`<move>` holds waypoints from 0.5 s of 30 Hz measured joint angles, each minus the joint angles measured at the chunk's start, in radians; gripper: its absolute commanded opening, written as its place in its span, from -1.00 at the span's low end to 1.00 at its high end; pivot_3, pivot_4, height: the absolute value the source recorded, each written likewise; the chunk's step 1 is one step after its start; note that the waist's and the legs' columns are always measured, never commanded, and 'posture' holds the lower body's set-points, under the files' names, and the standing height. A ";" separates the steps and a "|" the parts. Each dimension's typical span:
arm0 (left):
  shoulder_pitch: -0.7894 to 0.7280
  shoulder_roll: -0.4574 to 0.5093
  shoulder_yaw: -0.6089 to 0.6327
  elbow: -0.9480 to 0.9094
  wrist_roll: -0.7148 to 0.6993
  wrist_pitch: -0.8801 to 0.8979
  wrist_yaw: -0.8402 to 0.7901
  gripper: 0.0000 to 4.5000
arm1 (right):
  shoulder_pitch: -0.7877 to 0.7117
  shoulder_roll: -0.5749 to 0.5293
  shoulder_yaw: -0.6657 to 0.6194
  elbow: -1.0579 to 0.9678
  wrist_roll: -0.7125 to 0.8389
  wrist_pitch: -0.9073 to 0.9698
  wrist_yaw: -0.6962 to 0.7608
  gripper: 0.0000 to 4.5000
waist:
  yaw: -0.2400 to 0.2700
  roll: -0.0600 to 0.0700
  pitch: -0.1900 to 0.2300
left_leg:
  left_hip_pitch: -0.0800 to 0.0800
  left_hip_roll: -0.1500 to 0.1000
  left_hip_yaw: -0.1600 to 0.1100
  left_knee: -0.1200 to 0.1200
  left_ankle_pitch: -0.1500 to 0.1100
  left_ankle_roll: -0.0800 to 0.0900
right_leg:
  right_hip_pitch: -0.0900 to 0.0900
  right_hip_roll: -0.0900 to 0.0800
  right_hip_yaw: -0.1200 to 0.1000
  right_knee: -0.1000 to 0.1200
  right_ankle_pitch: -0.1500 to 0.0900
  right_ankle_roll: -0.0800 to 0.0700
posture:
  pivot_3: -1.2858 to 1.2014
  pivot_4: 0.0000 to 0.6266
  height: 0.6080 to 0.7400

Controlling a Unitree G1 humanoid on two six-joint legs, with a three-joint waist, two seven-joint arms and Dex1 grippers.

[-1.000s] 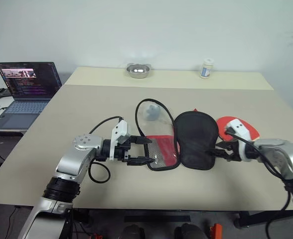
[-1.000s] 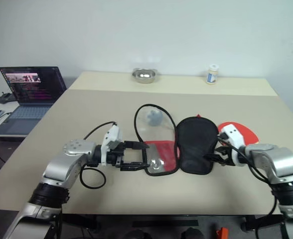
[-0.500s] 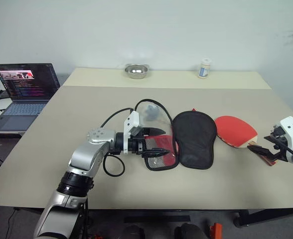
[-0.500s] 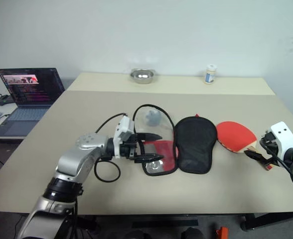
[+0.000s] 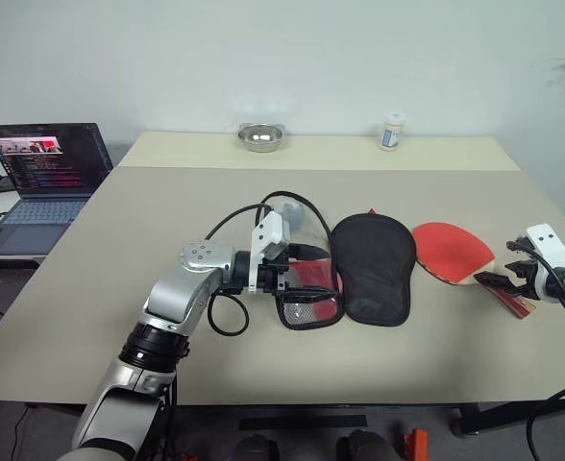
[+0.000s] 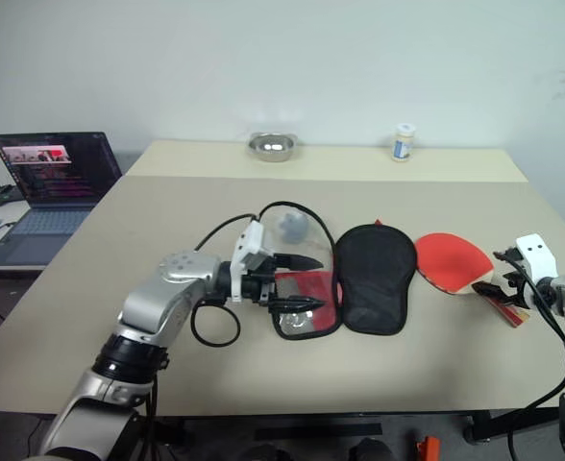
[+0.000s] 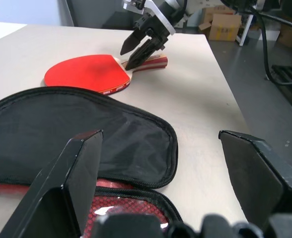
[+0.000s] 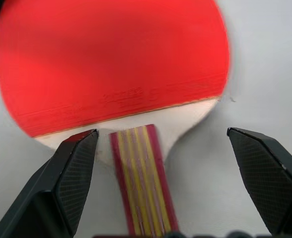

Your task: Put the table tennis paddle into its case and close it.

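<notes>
The table tennis paddle [image 5: 453,252] lies outside the unzipped case [image 5: 372,267]; both the right gripper [image 5: 499,281] over its handle and the left gripper [image 5: 305,272] at the case stand spread, empty.

A: Where do the two eye views look from?
B: From high on the head, forward and down across the whole surface [image 5: 90,288] to the far wall. They sit side by side, so both take in nearly the same scene, slightly offset.

A: And the left wrist view?
B: Low and close, skimming over the case [image 7: 76,134] toward the table tennis paddle [image 7: 86,72] and the right claw [image 7: 136,49] beyond it.

A: The right wrist view?
B: Very near, looking down between its own fingers [image 8: 71,168] onto the paddle's red face and handle.

A: What do they share?
B: The paddle appears in all four.
</notes>
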 measured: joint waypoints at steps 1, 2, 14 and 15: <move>0.000 0.003 0.000 0.000 0.000 0.000 0.000 0.81 | 0.000 0.000 0.002 0.001 -0.001 0.000 0.015 0.99 | 0.000 0.000 0.000 | 0.000 0.000 0.000 0.000 0.000 0.000 | 0.000 0.000 0.000 0.000 0.000 0.000 | 0.03 -0.52 1.00; 0.000 0.005 0.000 0.000 0.000 0.000 0.000 0.81 | 0.000 -0.001 0.005 0.004 -0.002 -0.001 0.033 0.99 | 0.000 0.000 0.000 | 0.000 0.000 0.000 0.000 0.000 0.000 | 0.000 0.000 0.000 0.000 0.000 0.000 | 0.03 -0.52 1.00; 0.006 0.019 0.002 0.010 0.004 -0.007 0.009 0.81 | 0.010 -0.001 0.019 0.030 -0.035 -0.014 0.066 0.99 | 0.003 0.000 0.000 | 0.002 0.000 0.001 0.000 0.000 0.000 | 0.001 -0.001 0.000 0.001 0.000 0.000 | 0.03 -0.52 1.00; 0.006 0.019 0.002 0.015 0.007 -0.009 0.009 0.81 | 0.011 0.006 0.007 0.031 -0.034 -0.008 0.056 0.99 | 0.003 0.000 0.000 | 0.002 0.000 0.001 0.000 0.000 0.000 | 0.001 -0.001 0.000 0.001 0.000 0.000 | 0.03 -0.52 1.00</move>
